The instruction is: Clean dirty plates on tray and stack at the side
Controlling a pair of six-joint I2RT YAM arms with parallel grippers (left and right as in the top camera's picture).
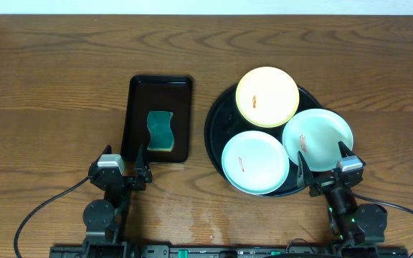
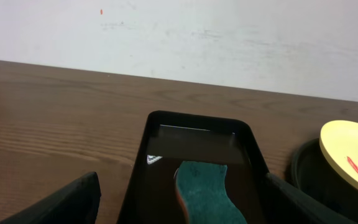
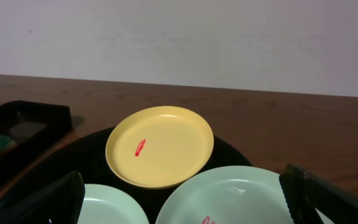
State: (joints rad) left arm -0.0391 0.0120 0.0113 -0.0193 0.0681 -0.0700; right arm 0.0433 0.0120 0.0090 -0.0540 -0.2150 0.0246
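Note:
A pale yellow plate [image 1: 267, 96] and two mint-green plates [image 1: 255, 162] [image 1: 317, 137] lie on the round black tray [image 1: 214, 127]. Each bears a red-orange smear. The right mint plate overlaps the others' edges. In the right wrist view the yellow plate [image 3: 159, 145] is ahead, the mint plates [image 3: 110, 208] [image 3: 241, 199] below. My right gripper [image 1: 324, 169] is open and empty at the tray's near right rim. My left gripper [image 1: 123, 166] is open and empty at the near end of the rectangular tray.
A smaller rectangular black tray [image 1: 136, 107] left of the round tray holds a teal sponge [image 1: 160, 130], also in the left wrist view [image 2: 207, 193]. Wooden table [image 1: 56, 93] stretches left and behind. A pale wall [image 2: 179, 37] stands beyond.

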